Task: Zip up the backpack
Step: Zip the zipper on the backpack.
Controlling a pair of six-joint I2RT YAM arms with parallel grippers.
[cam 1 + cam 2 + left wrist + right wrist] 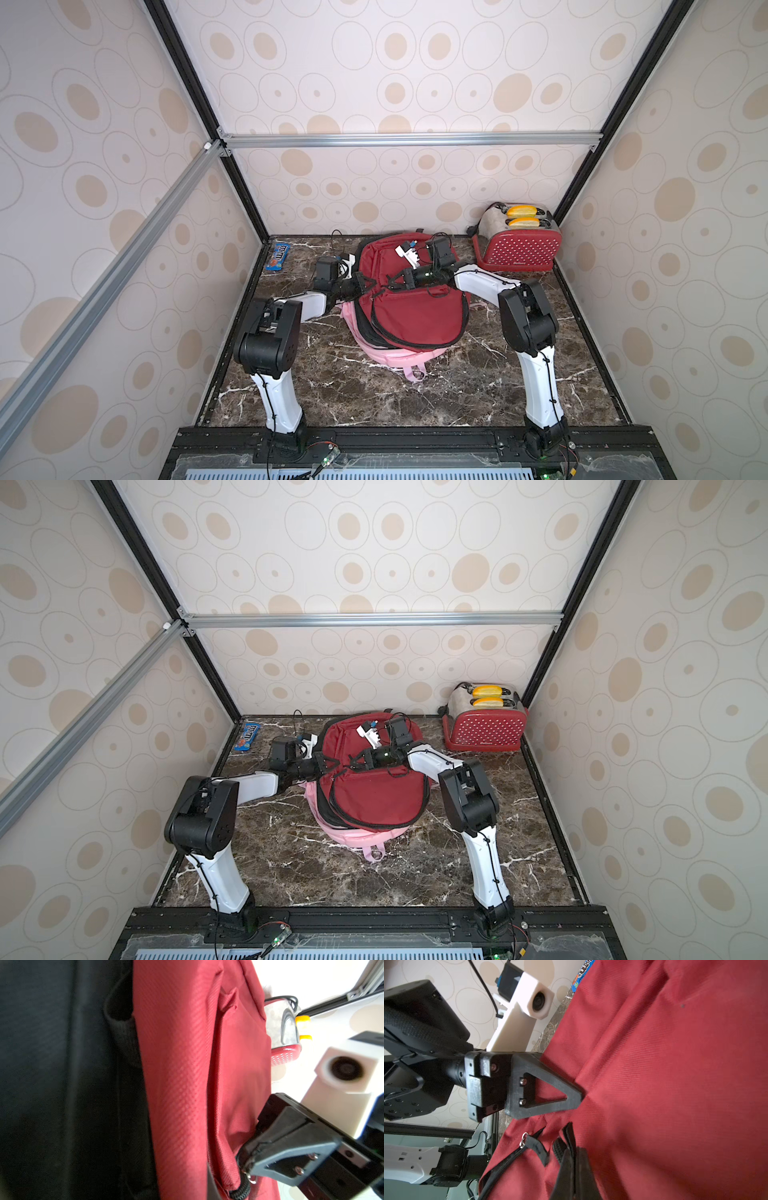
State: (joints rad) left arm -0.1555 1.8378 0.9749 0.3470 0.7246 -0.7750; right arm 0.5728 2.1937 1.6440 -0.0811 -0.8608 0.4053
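A red backpack point(415, 316) point(378, 800) lies flat at the middle back of the table, its black zipper running open round the lower flap. My left gripper point(370, 286) point(332, 766) is at its left edge. In the right wrist view this left gripper point(580, 1096) is shut, pinching a fold of red fabric point(675, 1084). My right gripper point(392, 284) point(575, 1153) faces it, shut on a black zipper pull point(570, 1132). A slider with a silver ring point(524, 1140) and a loose black tab sits beside it. The left wrist view shows the right gripper point(244, 1162) by that ring point(250, 1178).
A pink backpack point(395, 357) lies under the red one. A red toaster point(517, 241) holding yellow pieces stands at the back right. A blue candy packet point(277, 257) lies at the back left. Bare marble table point(374, 399) stretches in front.
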